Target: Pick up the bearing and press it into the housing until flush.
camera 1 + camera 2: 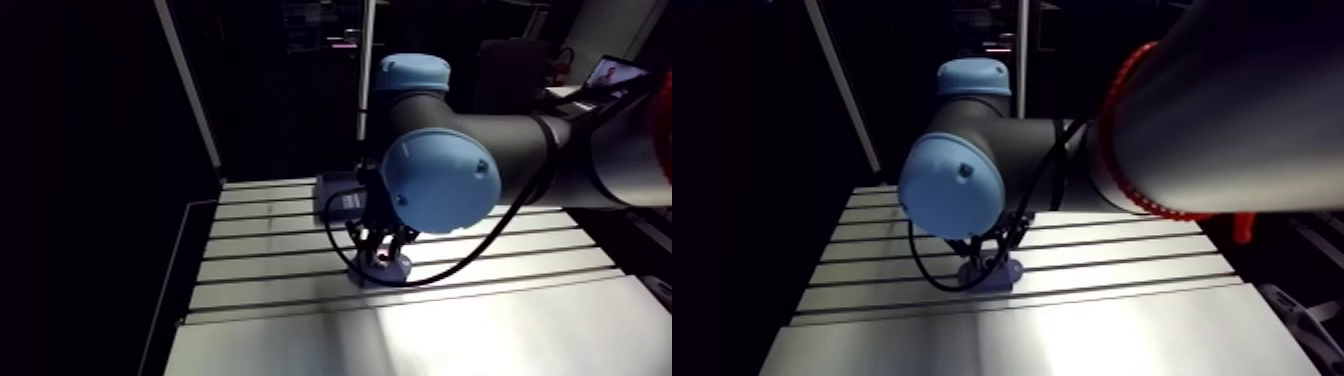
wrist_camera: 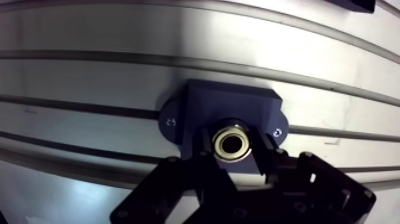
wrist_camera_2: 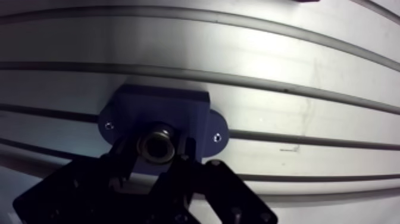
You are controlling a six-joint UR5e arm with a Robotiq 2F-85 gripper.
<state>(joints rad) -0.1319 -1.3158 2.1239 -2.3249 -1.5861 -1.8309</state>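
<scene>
Bearing (image 2: 231, 145): small metal ring, bright rim around a dark bore. Seen end-on in the wrist view, sitting at the mouth of the dark blue housing (image 2: 232, 104), on the part of the block nearest the tool (image 2: 232, 150). Clamped from both sides by the tool's two black fingers (image 2: 262, 152), one pad against each flank of the ring, the opening no wider than the ring itself. Nothing else in the grip. Cannot tell whether seated level with the housing's face or standing proud of it.

Housing: blocky body with a rounded ear (image 3: 219, 132) on either side, a small fastener (image 3: 108, 125) in each ear, and a faint pale mark on one of them. Lying flat on the desk (image 2: 89, 80), with both ears in line with one of the long dark slots (image 2: 89, 106) and more slots running parallel on either side.

From the arm view: tool reaching down below the big light-blue joint cap (image 1: 440, 180), tips right at the housing, which looks pale there. Set about midway across the slotted part of the desk, with a smooth bright sheet (image 1: 450, 330) nearer the camera.
</scene>
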